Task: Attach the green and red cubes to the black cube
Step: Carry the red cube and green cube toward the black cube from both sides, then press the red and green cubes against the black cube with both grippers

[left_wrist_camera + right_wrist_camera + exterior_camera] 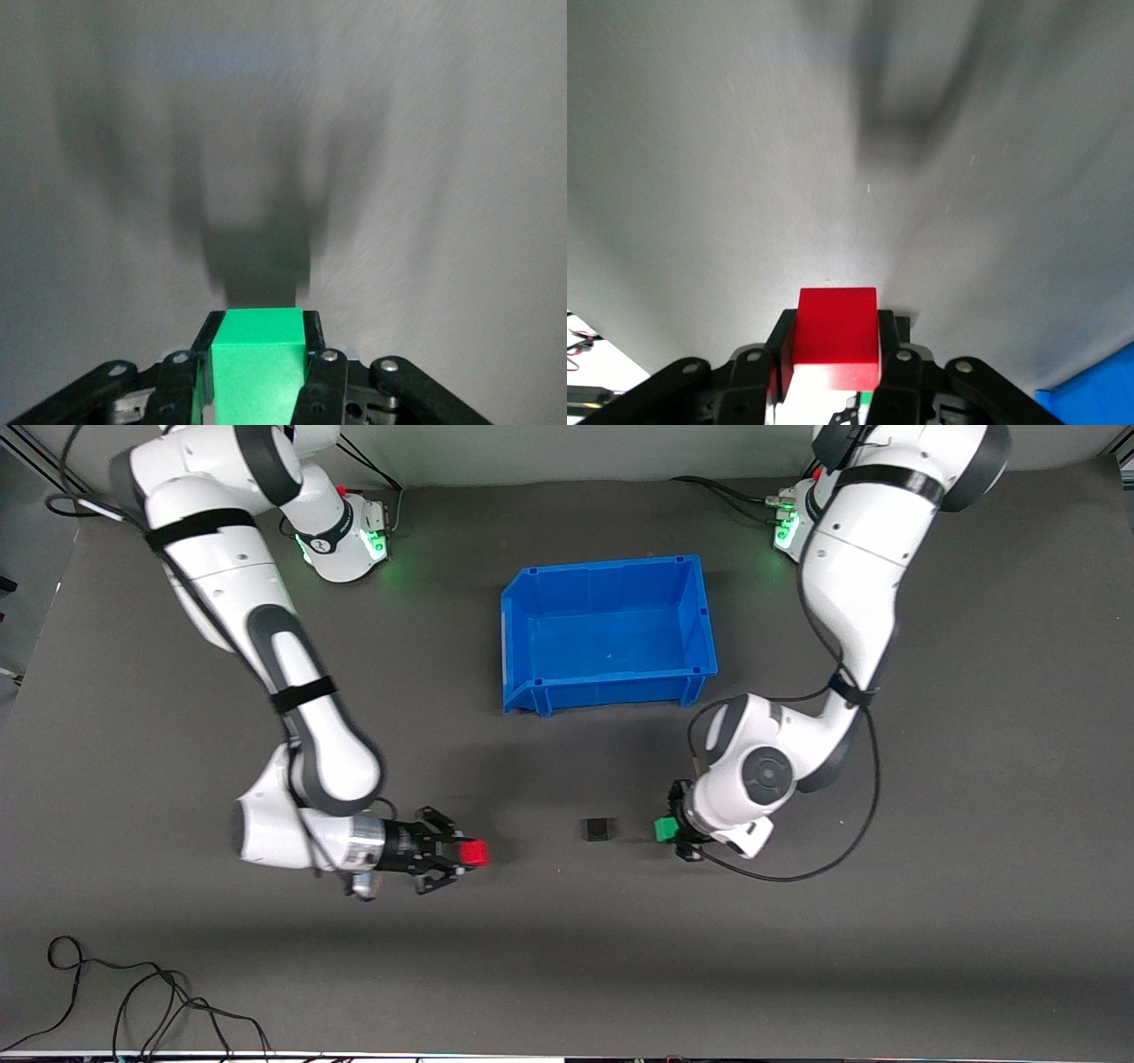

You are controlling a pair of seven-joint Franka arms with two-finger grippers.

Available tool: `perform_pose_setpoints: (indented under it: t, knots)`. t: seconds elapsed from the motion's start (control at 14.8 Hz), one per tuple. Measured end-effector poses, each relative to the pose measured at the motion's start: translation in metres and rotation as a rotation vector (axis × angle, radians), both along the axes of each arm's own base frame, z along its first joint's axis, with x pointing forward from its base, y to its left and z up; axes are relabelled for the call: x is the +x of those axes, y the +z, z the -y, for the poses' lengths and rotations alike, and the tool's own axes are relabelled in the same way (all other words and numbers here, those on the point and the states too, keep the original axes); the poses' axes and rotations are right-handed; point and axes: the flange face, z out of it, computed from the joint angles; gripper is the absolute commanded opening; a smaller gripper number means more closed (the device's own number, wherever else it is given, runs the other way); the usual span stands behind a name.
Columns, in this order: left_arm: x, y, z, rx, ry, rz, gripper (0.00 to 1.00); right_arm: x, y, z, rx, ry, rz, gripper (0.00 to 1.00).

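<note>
The black cube (597,829) sits on the grey mat, nearer the front camera than the blue bin. My left gripper (671,830) is shut on the green cube (665,830), beside the black cube toward the left arm's end; the green cube fills the jaws in the left wrist view (259,354). My right gripper (468,855) is shut on the red cube (474,854), beside the black cube toward the right arm's end with a wider gap; the red cube shows between the fingers in the right wrist view (835,332). The black cube is out of both wrist views.
A blue bin (521,629) stands empty at the table's middle, farther from the front camera than the cubes; a corner shows in the right wrist view (1099,390). Loose black cables (133,1001) lie at the front edge toward the right arm's end.
</note>
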Motion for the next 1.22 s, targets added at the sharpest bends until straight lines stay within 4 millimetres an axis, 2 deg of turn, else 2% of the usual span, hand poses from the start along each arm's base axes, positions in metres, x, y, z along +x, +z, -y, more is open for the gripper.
perform_pose_setpoints:
  t: [0.14,0.27,0.61,0.88,1.22]
  knots:
    - [-0.012,-0.006,0.02,0.003,-0.032,-0.007,0.0,-0.008,-0.011,-0.033,-0.01,0.0,0.001,0.14]
    - [-0.018,-0.009,0.03,0.004,-0.049,-0.009,0.0,-0.012,-0.024,-0.05,-0.007,-0.012,-0.003,0.14]
    - [-0.008,0.004,0.032,-0.004,0.002,0.01,0.0,-0.027,-0.048,-0.092,-0.006,-0.032,-0.003,0.14]
    - [-0.006,-0.001,0.03,-0.001,0.034,0.004,0.0,-0.036,-0.061,-0.108,0.0,-0.037,-0.019,0.15]
    - [-0.001,-0.005,0.035,-0.026,0.072,0.048,0.0,-0.041,-0.067,-0.126,0.006,-0.075,-0.02,0.16]
